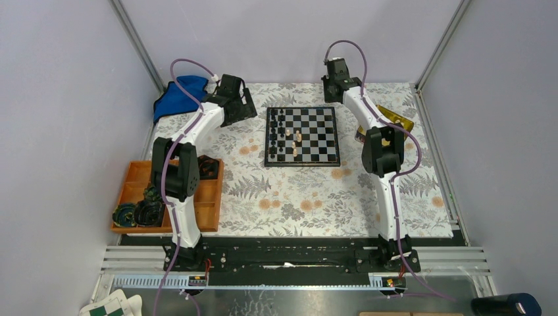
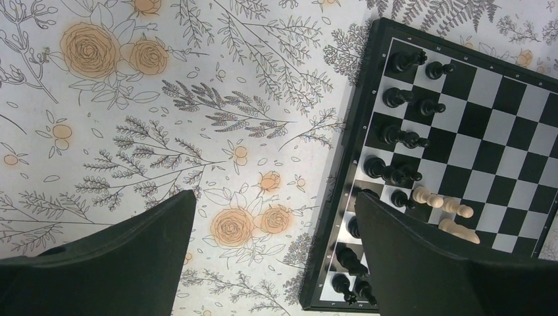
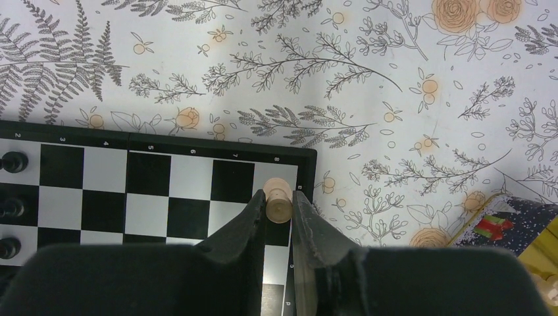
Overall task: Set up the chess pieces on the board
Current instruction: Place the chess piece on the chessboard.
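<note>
Pale chess piece (image 3: 279,201) pinched between right fingers (image 3: 249,227) above board (image 3: 105,197) corner, left fingers (image 2: 148,247) wide

1. Your left arm (image 1: 176,172) climbs from the lower left of the top view and bends toward upper centre.
2. Your left gripper (image 2: 275,196) points down, jaws spread wide.
3. Your right arm (image 1: 388,158) climbs from the lower right and bends toward upper centre.
4. Your right gripper (image 3: 279,205) pinches a pale chess piece (image 3: 278,197) at its fingertips.
</note>
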Robot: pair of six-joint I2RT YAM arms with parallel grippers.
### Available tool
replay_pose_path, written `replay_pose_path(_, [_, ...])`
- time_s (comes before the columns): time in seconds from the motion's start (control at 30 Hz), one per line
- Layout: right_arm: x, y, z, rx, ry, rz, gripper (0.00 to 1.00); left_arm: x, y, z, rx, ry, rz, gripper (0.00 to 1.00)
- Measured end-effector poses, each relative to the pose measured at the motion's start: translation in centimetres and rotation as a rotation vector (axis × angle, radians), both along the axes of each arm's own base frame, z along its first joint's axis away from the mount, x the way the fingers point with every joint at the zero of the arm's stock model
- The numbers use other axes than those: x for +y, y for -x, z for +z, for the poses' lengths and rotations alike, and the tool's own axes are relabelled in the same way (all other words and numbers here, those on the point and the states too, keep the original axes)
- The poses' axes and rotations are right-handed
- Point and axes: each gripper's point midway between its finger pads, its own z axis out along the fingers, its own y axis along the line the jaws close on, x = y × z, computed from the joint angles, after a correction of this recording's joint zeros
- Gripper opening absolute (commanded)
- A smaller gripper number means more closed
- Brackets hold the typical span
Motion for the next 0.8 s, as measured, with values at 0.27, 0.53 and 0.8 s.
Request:
replay_pose_path(0.27, [-0.1, -0.2, -1.7, 0.026, -0.006, -0.005, 0.04, 0.0, 0.0, -1.0, 0.020, -0.004, 0.000, 0.99])
replay_pose_path(0.53, [0.1, 0.0, -3.4, 0.056, -0.015, -0.002, 0.05, 0.0, 0.0, -1.8, 0.035, -0.007, 0.000, 0.99])
replay_pose_path(0.8, [-0.1, -0.1, -3.5, 0.056, -0.019, -0.006, 0.06, 0.0, 0.0, -2.7, 0.054, -0.011, -0.001, 0.99])
